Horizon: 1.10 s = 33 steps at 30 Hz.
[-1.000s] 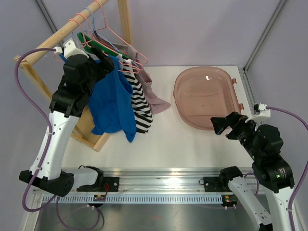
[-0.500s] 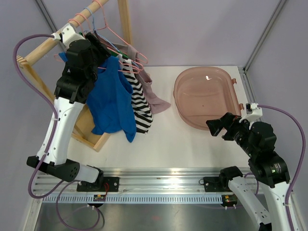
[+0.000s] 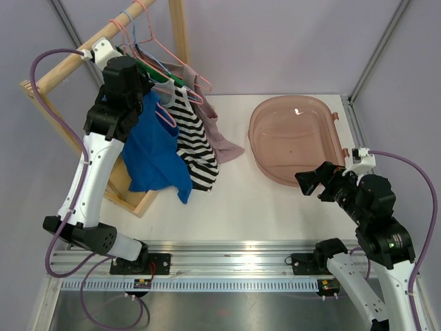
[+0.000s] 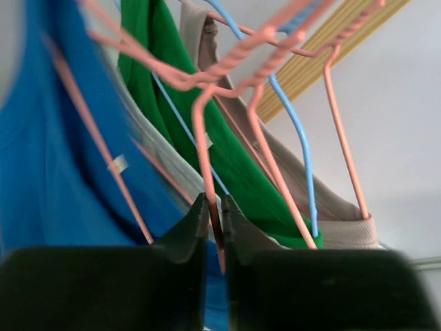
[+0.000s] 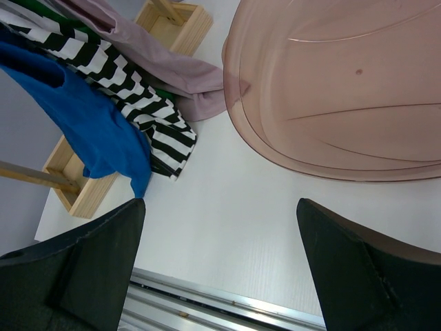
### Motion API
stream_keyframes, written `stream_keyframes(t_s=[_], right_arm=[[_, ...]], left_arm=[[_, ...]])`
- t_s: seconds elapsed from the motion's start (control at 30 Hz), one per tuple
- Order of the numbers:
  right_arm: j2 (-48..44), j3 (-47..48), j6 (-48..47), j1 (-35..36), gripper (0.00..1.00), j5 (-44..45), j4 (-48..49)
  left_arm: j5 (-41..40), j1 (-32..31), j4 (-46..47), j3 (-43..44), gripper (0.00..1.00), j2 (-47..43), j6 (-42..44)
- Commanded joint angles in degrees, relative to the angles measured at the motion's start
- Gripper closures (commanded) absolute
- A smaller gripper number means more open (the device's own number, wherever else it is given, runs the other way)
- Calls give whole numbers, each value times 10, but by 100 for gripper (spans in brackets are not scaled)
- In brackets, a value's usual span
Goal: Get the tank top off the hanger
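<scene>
While our left end effector (image 4: 214, 210) clamps a pink hanger (image 4: 201, 131) wire, we see the blue tank top (image 3: 153, 148) hanging on the rack (image 3: 67, 65), and our right end effector (image 5: 219, 221) gapes wide above the counter (image 3: 275, 207).

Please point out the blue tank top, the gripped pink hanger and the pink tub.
blue tank top (image 3: 155, 148), top external view, its middle.
gripped pink hanger (image 4: 200, 152), left wrist view, its straight wire.
pink tub (image 3: 296, 145), top external view, bare bottom.

Light: bright, even; shadows faint
Glare: small spot in tub (image 3: 296, 148)
Blur: tank top (image 4: 41, 179) soft, left wrist view
</scene>
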Motion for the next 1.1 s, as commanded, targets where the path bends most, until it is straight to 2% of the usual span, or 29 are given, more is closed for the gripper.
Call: stream_keyframes(t_s=[0.0, 0.23, 0.6, 0.9, 1.07], right_arm=[[0, 8, -4, 4, 0, -8, 7], [-3, 9, 1, 4, 0, -13, 10], [0, 17, 2, 4, 0, -14, 8], [3, 19, 3, 4, 0, -11, 15], [2, 19, 3, 4, 1, -9, 17]], left_arm=[[-18, 3, 39, 4, 100, -23, 6], [-24, 2, 97, -46, 100, -75, -16], [-24, -15, 88, -15, 100, -110, -28], [-5, -27, 108, -101, 100, -196, -33], [49, -27, 98, -162, 100, -262, -49]])
